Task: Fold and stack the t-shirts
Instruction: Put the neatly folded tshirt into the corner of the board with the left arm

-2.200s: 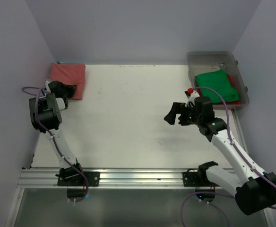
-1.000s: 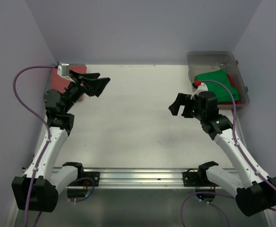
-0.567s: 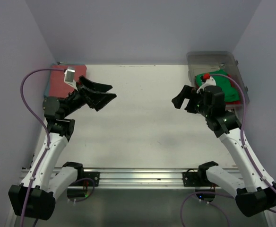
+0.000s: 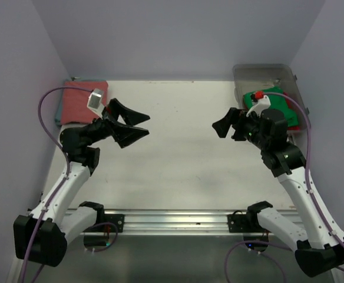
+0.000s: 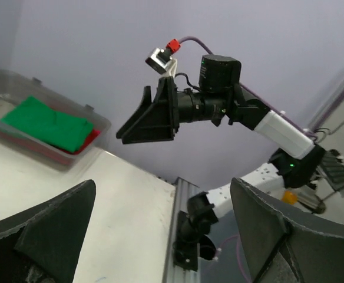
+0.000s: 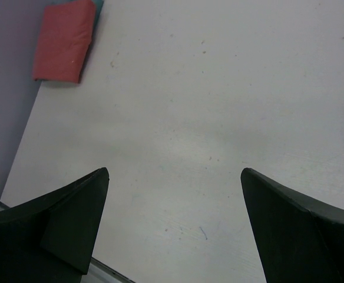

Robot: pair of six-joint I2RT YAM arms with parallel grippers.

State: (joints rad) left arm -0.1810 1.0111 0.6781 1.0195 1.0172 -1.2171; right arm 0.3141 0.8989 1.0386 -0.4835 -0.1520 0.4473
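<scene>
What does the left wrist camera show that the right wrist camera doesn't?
Only the left wrist view: the clear bin holding the green t-shirt over a red t-shirt, plus the right arm. Only the right wrist view: the folded salmon-red t-shirt over a sliver of teal-blue t-shirt, by the wall. Both: the white table, framed by the open left tool or right tool.

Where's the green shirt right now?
Seen from overhead, the green shirt lies in the clear bin at the table's far right corner, on top of a red shirt.
</scene>
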